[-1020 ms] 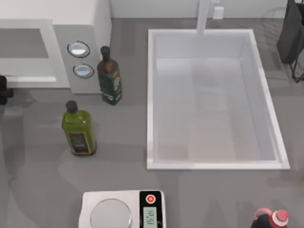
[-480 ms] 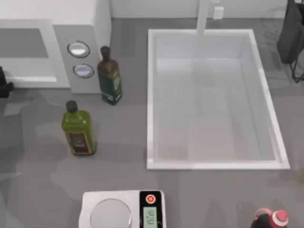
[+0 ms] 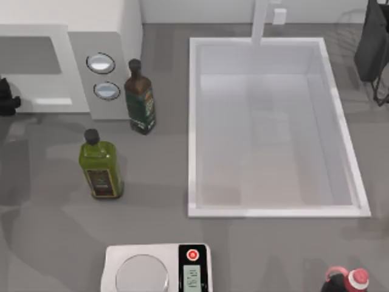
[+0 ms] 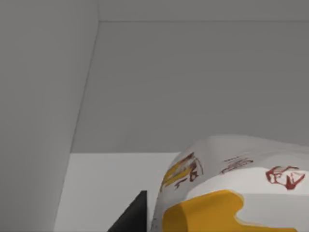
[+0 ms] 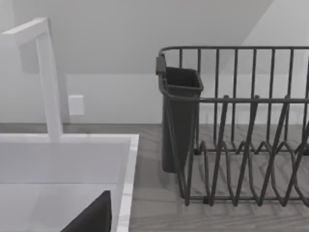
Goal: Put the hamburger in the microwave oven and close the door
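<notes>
The microwave oven (image 3: 67,61) sits at the tabletop's far left corner. At the front of its opening, the left gripper (image 3: 7,97) holds the paper-wrapped hamburger (image 4: 231,183); I cannot tell whether its jaws grip. Judging by this, insertion, release, withdrawal and door-closing remain.

No wording is legible: red and yellow print on the white wrapper (image 4: 231,183) at the lower right of the left wrist view, the labels on the two bottles (image 3: 100,179) (image 3: 141,109) and the scale's display (image 3: 192,278) are all too small to read.
</notes>
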Motion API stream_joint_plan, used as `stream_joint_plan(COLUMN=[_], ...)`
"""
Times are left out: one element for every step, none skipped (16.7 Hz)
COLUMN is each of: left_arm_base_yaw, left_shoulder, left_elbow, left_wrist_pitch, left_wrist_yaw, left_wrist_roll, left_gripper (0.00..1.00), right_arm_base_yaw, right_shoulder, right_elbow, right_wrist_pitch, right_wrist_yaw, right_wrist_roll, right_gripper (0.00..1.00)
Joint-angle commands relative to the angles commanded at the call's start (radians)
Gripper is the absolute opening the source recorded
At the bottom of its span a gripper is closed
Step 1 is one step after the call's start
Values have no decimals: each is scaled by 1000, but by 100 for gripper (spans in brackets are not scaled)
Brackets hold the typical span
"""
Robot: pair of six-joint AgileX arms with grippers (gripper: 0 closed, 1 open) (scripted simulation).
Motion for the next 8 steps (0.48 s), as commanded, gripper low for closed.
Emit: stream_joint_plan(left_arm_base_yaw=[-6,-13,-20,-28,-35,-43,-50,-57], left_shoulder=[29,62,96,130,164,197,227,255], left_elbow=[52,107,164,223,285,346,406,462], left_wrist_pitch=[-17,-37,-59,-82,-107,-131,-156,-179], left_wrist_yaw=[-4,-9,-15,-22,-29,-36,-43,-50], left_wrist_roll=[-2,-5,-7,-11,-14,-18,-22,-25], left_gripper=[0,0,0,0,0,0,0,0], right_arm_base_yaw=[0,0,0,0,0,0,0,0], right_shoulder=[0,0,0,0,0,0,0,0], right_elbow=[0,0,0,0,0,0,0,0], right_wrist_pitch=[0,0,0,0,0,0,0,0], right_wrist_yaw=[0,0,0,0,0,0,0,0], right_wrist_roll=[0,0,0,0,0,0,0,0], right_gripper=[100,100,100,100,100,100,100,100])
